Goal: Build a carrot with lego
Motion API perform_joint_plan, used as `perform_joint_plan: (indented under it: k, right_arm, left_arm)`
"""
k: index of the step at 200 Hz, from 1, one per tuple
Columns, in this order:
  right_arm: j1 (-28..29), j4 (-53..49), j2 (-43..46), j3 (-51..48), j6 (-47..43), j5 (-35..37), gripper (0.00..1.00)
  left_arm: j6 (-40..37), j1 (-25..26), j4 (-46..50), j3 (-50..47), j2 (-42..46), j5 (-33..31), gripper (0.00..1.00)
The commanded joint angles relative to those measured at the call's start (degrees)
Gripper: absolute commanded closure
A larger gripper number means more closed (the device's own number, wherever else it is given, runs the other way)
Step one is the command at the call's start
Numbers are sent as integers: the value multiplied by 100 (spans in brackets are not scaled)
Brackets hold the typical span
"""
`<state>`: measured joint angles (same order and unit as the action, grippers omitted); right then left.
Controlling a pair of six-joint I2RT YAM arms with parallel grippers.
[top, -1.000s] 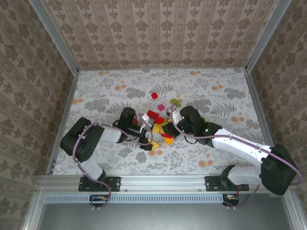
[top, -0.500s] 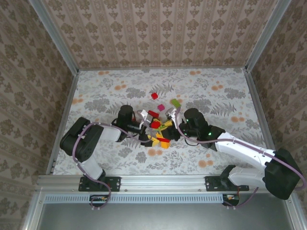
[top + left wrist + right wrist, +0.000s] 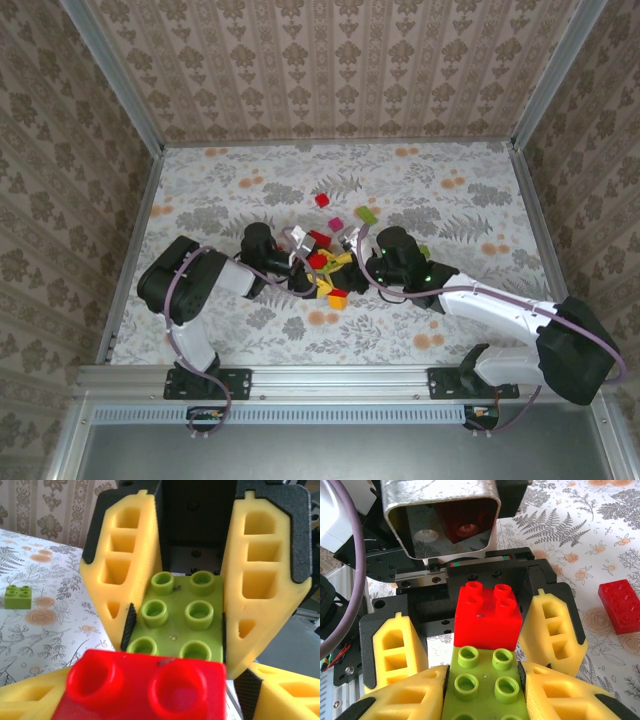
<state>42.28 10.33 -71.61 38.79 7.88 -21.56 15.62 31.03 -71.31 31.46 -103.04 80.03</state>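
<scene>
The right pincer (image 3: pixel 482 675) is clamping a green brick (image 3: pixel 482 692). The left pincer (image 3: pixel 150 700) is sitting half-open around a red brick (image 3: pixel 487 615), grip unclear. Seemingly the first joint is already made, and other bricks (image 3: pixel 322 200) are lying loose on the bench (image 3: pixel 220 180).

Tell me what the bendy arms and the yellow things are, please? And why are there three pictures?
These are two robot arms at the edge of a flowery table. One picture looks down from above; the other two come from small cameras on the wrists, close up. The yellow pieces are claw fingers. The right claw pinches a green brick. The left claw has its fingers around a red brick, with a gap on one side. More loose bricks lie on the table.
</scene>
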Motion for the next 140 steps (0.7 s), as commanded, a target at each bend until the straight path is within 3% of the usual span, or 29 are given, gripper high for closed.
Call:
perform_joint_plan:
  k: [1,60,81,97,140]
  right_arm:
    - [35,178,-42,85,40,-166,68]
    - [40,-70,96,140,-76,-9,66]
    - [39,-156,100,183,-96,3,64]
    - [41,-218,104,221,-111,42,58]
    - [41,-797,379,542,-327,269,31]
  left_arm:
    - [140,-27,-314,15,4,246,33]
    - [203,0,-319,84,-85,319,54]
    - [203,0,-314,75,-84,322,57]
    - [194,0,-318,79,-93,309,59]
    - [86,-26,-242,96,-274,123,61]
